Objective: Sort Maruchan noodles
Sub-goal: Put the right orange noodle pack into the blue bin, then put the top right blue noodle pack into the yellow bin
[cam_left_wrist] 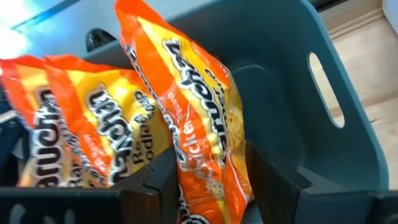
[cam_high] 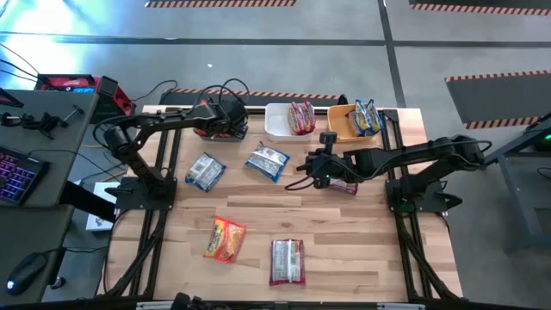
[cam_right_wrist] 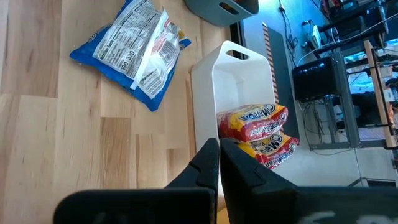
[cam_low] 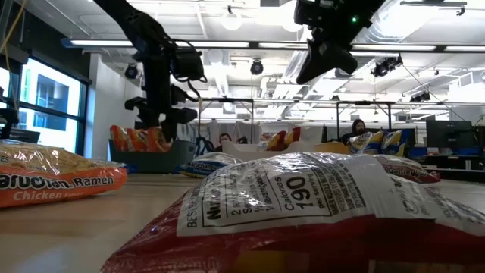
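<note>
The step in hand looks like dropping an orange packet [cam_left_wrist: 205, 143] into the dark-blue bin [cam_left_wrist: 311, 143], the landmark here. The left gripper [cam_left_wrist: 211, 186] hangs over that bin, its fingers [cam_left_wrist: 273, 177] spread a little to either side of the packet, which stands upright between them and leans on another orange packet [cam_left_wrist: 93, 130] already inside; whether the pads touch the wrapper I cannot tell. To finish cleanly, my judgement is that the fingers should part fully before the arm lifts, and the lift should go straight up from the bin so the crinkly wrapper does not snag and ride out. Beside the dark-blue bin sits the white bin [cam_high: 280, 122] with maroon packets [cam_right_wrist: 258, 134], and beyond that the orange bin [cam_high: 344, 125] with yellow-blue ones. The right gripper [cam_right_wrist: 219, 165], fingers pressed together and empty, hovers on the table side of the white bin. Loose packets lie farther from the dark-blue bin: two blue ones [cam_high: 205, 171] [cam_high: 268, 161] nearest, then an orange one [cam_high: 225, 238] and a maroon one [cam_high: 287, 261] well apart from it.
</note>
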